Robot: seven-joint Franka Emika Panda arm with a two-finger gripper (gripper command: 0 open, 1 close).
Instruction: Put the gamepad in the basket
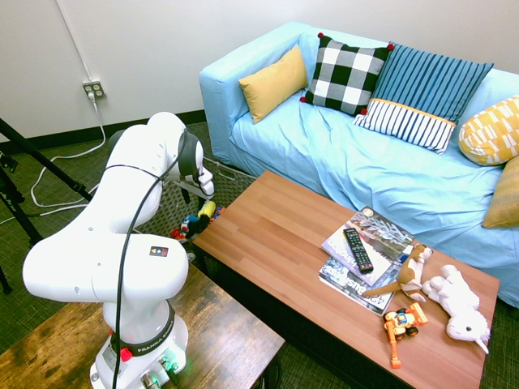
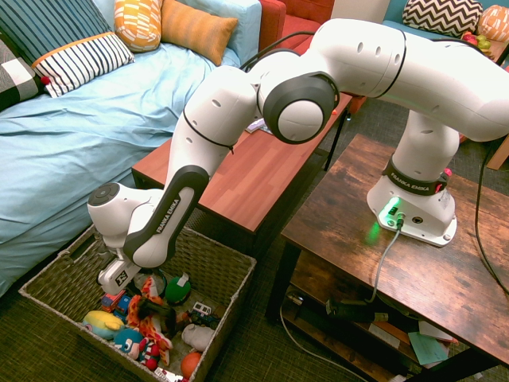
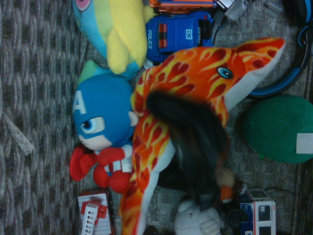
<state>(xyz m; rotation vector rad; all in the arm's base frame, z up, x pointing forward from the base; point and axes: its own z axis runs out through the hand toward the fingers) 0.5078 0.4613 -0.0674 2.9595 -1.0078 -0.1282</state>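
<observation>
While the gripper hangs inside the basket at lower left, its opening hidden, the gamepad lies blurred across an orange flame plush.

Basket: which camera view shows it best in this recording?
The second exterior view: most of the basket, with its rim, woven walls and the toys inside, is in frame. The first exterior view shows only a woven patch past the arm. The wrist view shows just the toys and some of the weave, close up.
</observation>
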